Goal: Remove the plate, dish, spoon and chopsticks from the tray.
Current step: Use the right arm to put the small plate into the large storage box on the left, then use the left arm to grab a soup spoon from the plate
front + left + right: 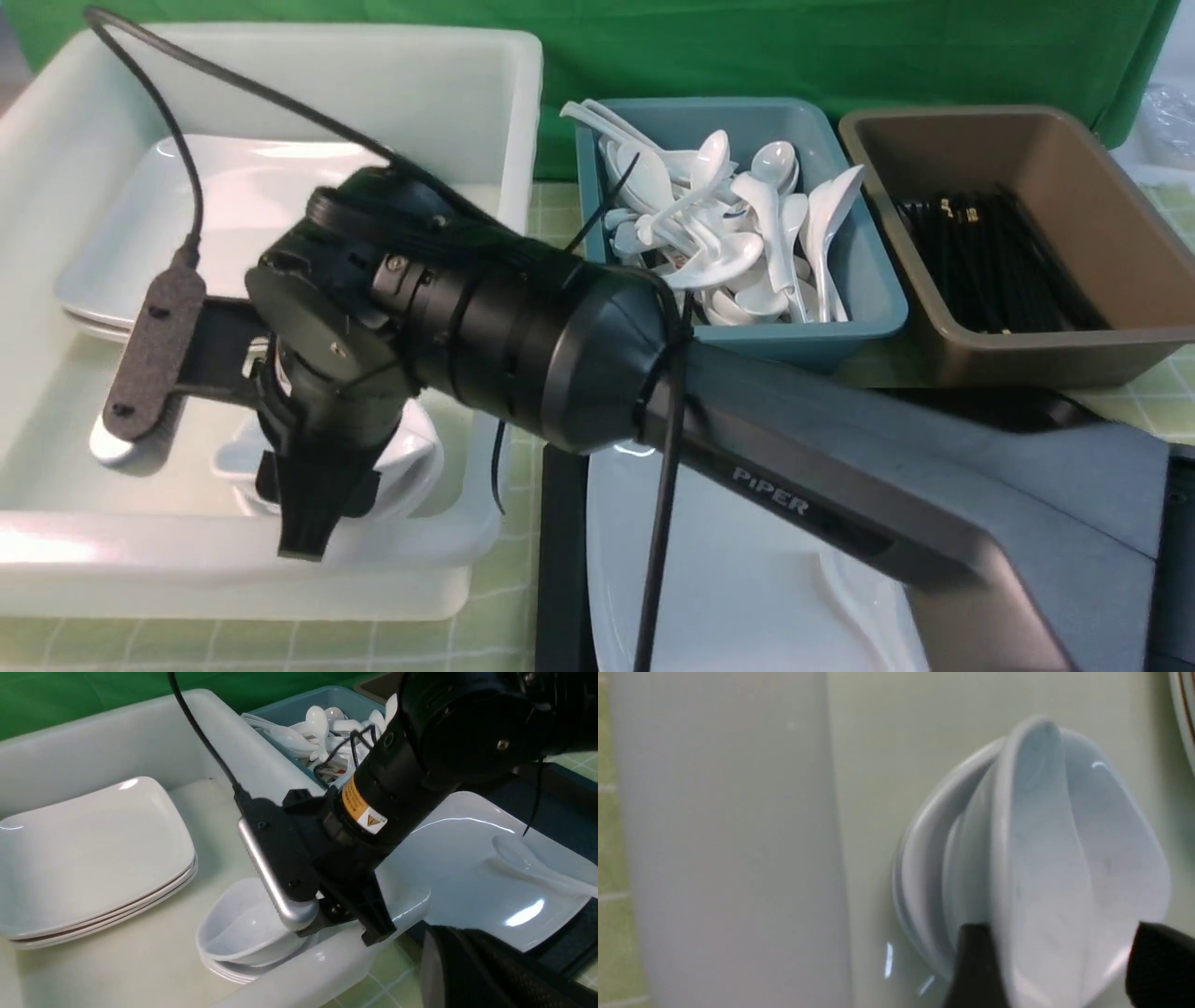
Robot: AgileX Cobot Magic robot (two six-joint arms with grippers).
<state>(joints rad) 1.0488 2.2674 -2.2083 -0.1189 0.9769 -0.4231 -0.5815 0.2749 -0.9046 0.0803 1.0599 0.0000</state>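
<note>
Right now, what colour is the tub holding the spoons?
Teal tub; clearest in the front view.

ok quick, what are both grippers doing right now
left gripper: shut, nothing seen in it
right gripper: open, fingers either side of the tilted dish in the white tub

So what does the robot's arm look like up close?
The right arm is a grey block with white PiPER lettering, joined to round, glossy black joints. A thin black cable runs to a flat black wrist camera with a silver edge. There is an orange warning sticker, and its tool is black too.
</note>
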